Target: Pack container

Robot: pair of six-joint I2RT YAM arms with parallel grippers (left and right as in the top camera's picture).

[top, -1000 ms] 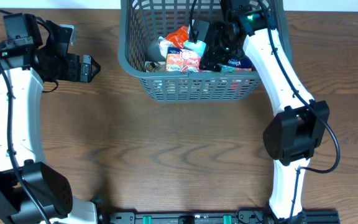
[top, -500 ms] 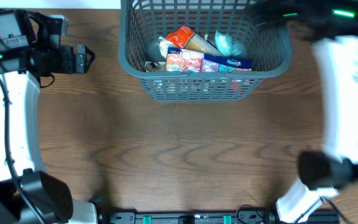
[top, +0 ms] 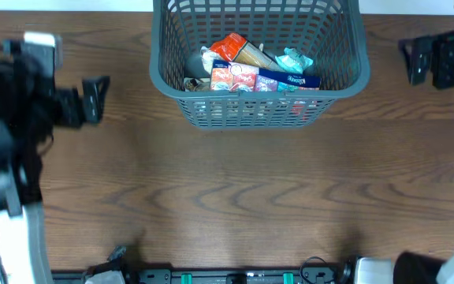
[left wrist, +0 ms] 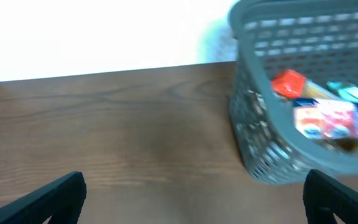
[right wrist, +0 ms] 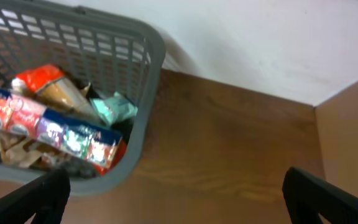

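The container point(top: 164, 75) is a dark grey-blue mesh basket at the back middle of the table. It holds several snack packages: an orange packet point(top: 228, 46), a red-and-white box point(top: 232, 76), a blue pack point(top: 290, 80) and a teal wrapper point(top: 293, 60). The basket also shows in the left wrist view point(left wrist: 253, 149) and in the right wrist view point(right wrist: 143, 134). My left gripper point(top: 99, 99) is open and empty, left of the basket. My right gripper point(top: 411, 59) is open and empty, right of the basket. Both are away from the basket.
The brown wooden table point(top: 235, 197) spreads in front of the basket. A white wall point(right wrist: 260, 37) runs behind the table's far edge. The arm bases sit at the near edge.
My right arm has come out of the basket and swung far right, leaving the teal wrapper among the snacks. My left arm has pulled back left and toward the camera.
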